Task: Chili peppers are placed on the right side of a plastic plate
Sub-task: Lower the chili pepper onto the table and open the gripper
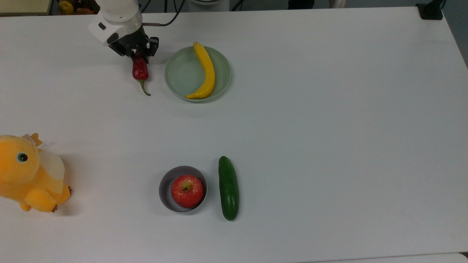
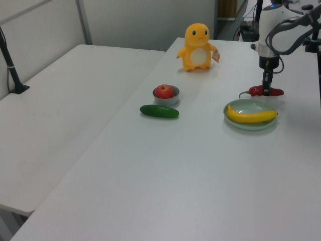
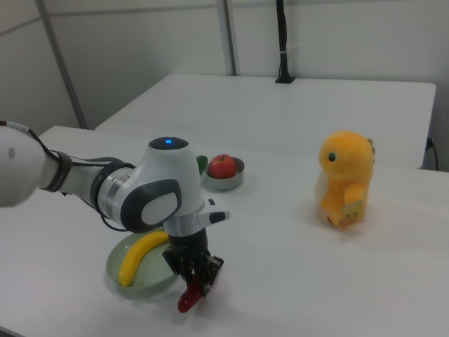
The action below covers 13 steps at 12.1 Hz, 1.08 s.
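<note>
Gripper: my gripper (image 1: 138, 55) is clamped around the middle of the chili pepper (image 1: 140, 70), fingers pointing down, so the fruit lies level under me with its stem free.

Chili pepper: dark red, glossy, lying along the top view's vertical, its green stem (image 1: 144, 88) trailing toward the top view's bottom. It sits just beside the plate on the top view's left, apart from the rim. In the left view (image 2: 266, 91) it looks at or almost at the table, just beyond the plate; I cannot tell whether it touches.

Plastic plate: pale mint-green (image 1: 180, 75), round with a raised rim, near the table's far edge in the top view. My pepper goes beside it, not in it.

Banana: yellow, curved (image 1: 206, 71), resting in the plate toward the top view's right. It fills that half, one more reason to stay outside the rim.

Grey bowl: small and round (image 1: 163, 191), holding a red apple (image 1: 187, 190), well apart from my work.

Cucumber: dark green (image 1: 228, 188), just beside the bowl on the top view's right, not involved.

Plush toy: orange (image 1: 29, 173), at the top view's left edge, well clear.

Step in hand, as I judge it: setting down; what remains is releasing and lifting away.

Risk: the rounded pepper may roll toward the rim once released.
</note>
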Motion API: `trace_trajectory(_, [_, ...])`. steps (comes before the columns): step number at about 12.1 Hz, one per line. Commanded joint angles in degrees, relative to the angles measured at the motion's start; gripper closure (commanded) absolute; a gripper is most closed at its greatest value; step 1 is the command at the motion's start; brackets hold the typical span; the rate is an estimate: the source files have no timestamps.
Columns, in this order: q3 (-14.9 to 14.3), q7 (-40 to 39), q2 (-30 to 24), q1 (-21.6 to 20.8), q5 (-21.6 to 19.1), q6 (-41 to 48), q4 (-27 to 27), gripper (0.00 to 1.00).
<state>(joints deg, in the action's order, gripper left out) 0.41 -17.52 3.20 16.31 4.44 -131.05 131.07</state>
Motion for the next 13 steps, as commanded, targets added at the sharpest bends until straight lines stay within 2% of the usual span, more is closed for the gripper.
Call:
trace_trajectory(1, [-0.32, -0.85, 0.22, -0.32, 1.10, -1.76, 1.03, 0.87])
trace_trajectory(2, [-0.32, -0.85, 0.92, -0.49, 1.10, -1.84, 0.94, 0.78])
trace_trajectory(3, [-0.32, -0.85, 1.02, -0.49, 1.10, -1.76, 0.94, 0.75])
trace_trajectory(6, [-0.32, -0.85, 1.02, -0.50, 1.01, -1.67, 0.85, 0.58])
trace_trajectory(7, [-0.32, -0.85, 1.02, -0.49, 1.10, -1.67, 0.85, 0.36])
trace_trajectory(10, [-0.32, -0.85, 0.93, -0.49, 1.10, -1.40, 0.77, 0.07])
trace_trajectory(11, [-0.32, -0.85, 0.93, -0.49, 1.10, -1.32, 0.77, 0.00])
trace_trajectory(13, [-0.32, -0.77, 0.93, -0.49, 1.01, -1.23, 0.77, 0.00])
